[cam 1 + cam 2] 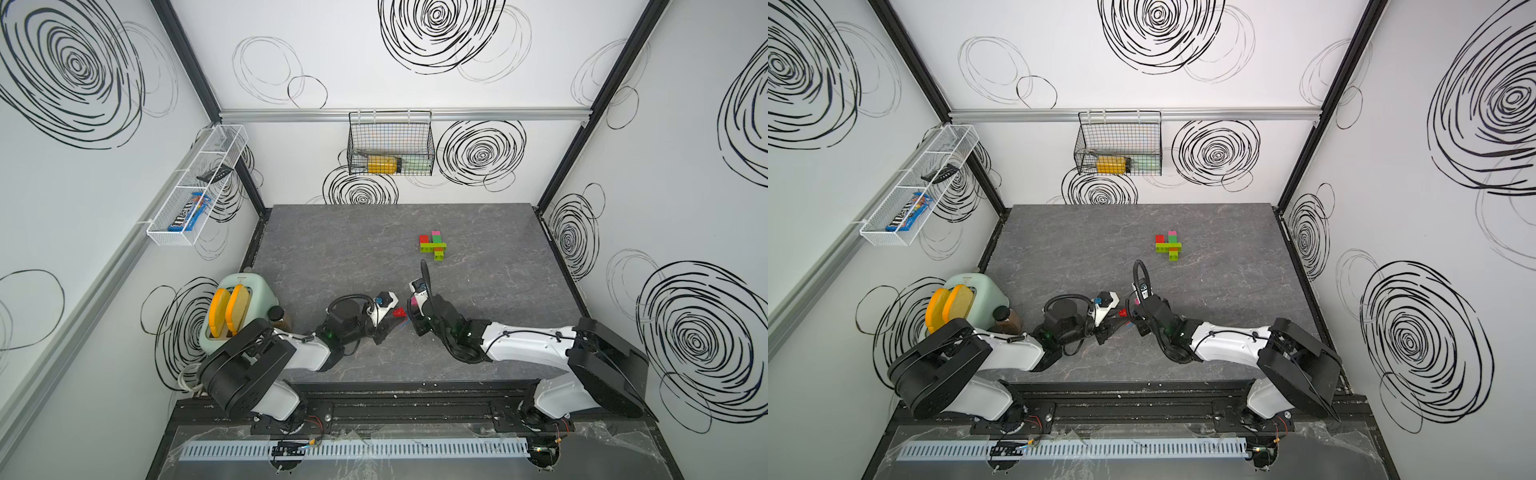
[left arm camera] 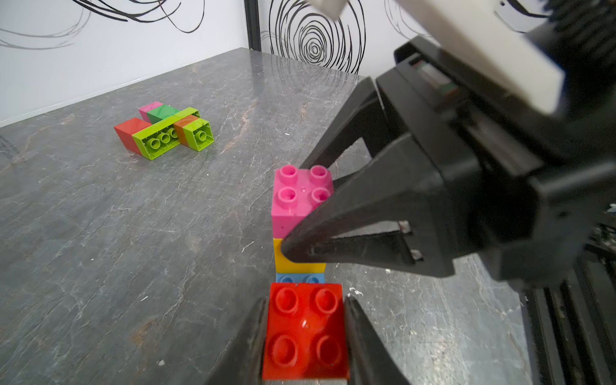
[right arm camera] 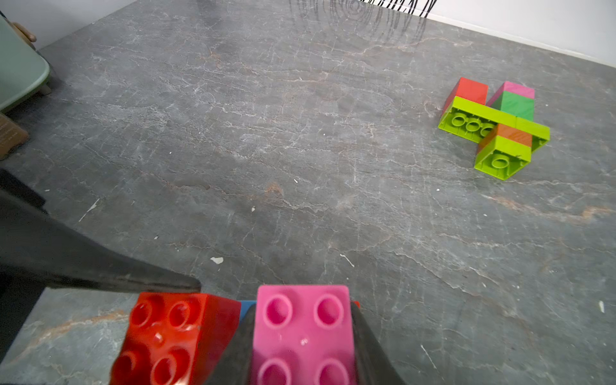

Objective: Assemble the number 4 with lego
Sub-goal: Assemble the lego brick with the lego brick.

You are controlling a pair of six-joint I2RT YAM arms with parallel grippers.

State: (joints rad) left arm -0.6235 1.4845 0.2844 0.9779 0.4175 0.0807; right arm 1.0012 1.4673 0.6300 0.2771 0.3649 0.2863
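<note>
Both arms are in tight at the near middle of the surface [image 1: 332, 249]. The left gripper [image 2: 305, 301] is clamped on a red brick [image 2: 305, 333], studs up. The right gripper [image 3: 301, 315] is clamped on a pink brick [image 2: 301, 196] that tops a yellow brick [image 2: 300, 263] and a blue brick [image 2: 300, 278]. Here's the key: the red brick sits just beside that stack, in the jaws of the left gripper, with a strip of blue studs showing between them. In the right wrist view it looks tilted against the pink. Seated or not, I can't tell. The part-built cluster [image 1: 433, 246] lies flat well beyond both grippers, nearer the right arm.
</note>
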